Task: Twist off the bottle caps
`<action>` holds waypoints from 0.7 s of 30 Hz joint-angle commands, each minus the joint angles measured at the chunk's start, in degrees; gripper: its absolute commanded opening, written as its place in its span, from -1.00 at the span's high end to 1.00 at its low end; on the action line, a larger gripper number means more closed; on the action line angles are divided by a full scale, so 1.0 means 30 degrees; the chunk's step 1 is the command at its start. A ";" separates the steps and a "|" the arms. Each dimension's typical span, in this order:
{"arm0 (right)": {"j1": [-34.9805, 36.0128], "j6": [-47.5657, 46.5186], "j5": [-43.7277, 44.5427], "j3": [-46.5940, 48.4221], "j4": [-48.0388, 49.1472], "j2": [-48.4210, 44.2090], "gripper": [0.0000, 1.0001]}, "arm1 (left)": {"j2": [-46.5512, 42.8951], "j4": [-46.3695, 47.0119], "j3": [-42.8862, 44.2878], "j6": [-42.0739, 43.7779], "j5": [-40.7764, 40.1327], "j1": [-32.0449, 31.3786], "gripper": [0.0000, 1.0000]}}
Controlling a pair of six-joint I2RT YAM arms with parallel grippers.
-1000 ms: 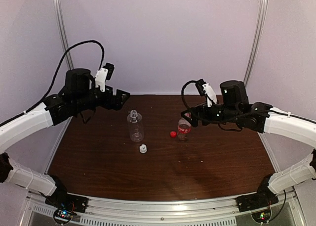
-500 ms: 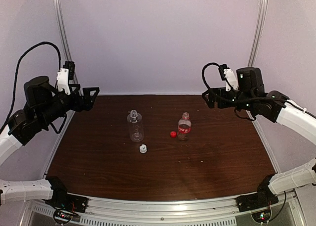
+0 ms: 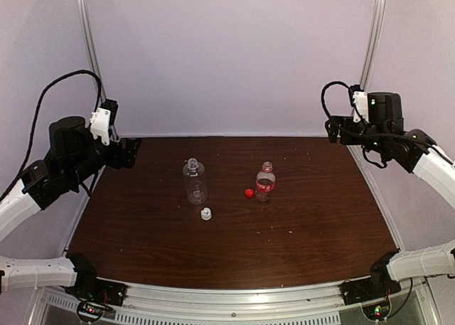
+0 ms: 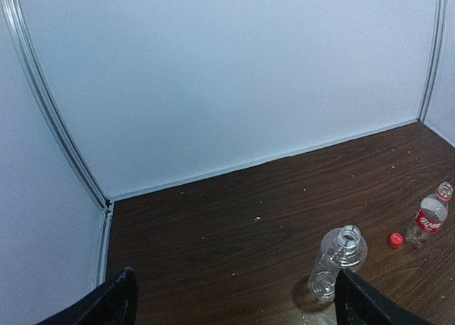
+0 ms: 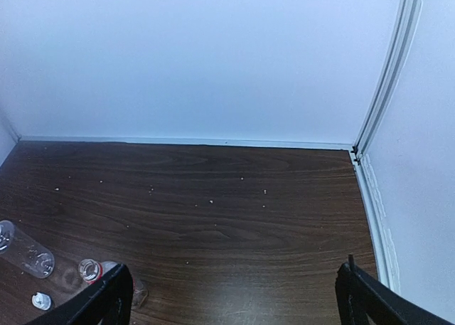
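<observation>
Both arms have drawn back and up toward the outer edges since a second ago, when the right gripper [image 3: 333,130] was at the shorter bottle [image 3: 265,182] and the left gripper [image 3: 130,153] hung nearer the middle. Now each sits well apart from everything, jaws spread wide and holding nothing, as the wrist views show.

Count: two bottles and two caps, all on the brown surface [image 3: 320,222]. The taller bottle [image 3: 195,182] stands left of centre with the white cap [image 3: 206,213] just in front of it. The shorter bottle stands right of centre, the red cap [image 3: 249,193] just beside it on its left. Both necks look open, so the unscrewing appears done.

The bottles look empty, so I judge them light, thin-walled and easy to tip or squash. The firmer neck or shoulder would be the best hold. The caps are small and stiff and likely to skid, so they are best pinched across the rim.
</observation>
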 commanded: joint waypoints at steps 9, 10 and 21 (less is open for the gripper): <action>-0.0327 -0.0301 0.2124 0.1519 -0.1958 0.0236 -1.00 | 0.2542 -0.1311 0.1942 0.0490 -0.1181 0.0188 -0.95; -0.0354 -0.0343 0.1960 0.1362 -0.1754 0.0169 -0.99 | 0.2565 -0.1251 0.1862 0.0656 -0.1143 0.0195 -0.95; -0.0645 -0.0826 -0.0222 -0.0679 -0.0374 -0.0033 -1.00 | -0.0075 0.0839 -0.0936 0.0758 0.1864 0.1698 -0.95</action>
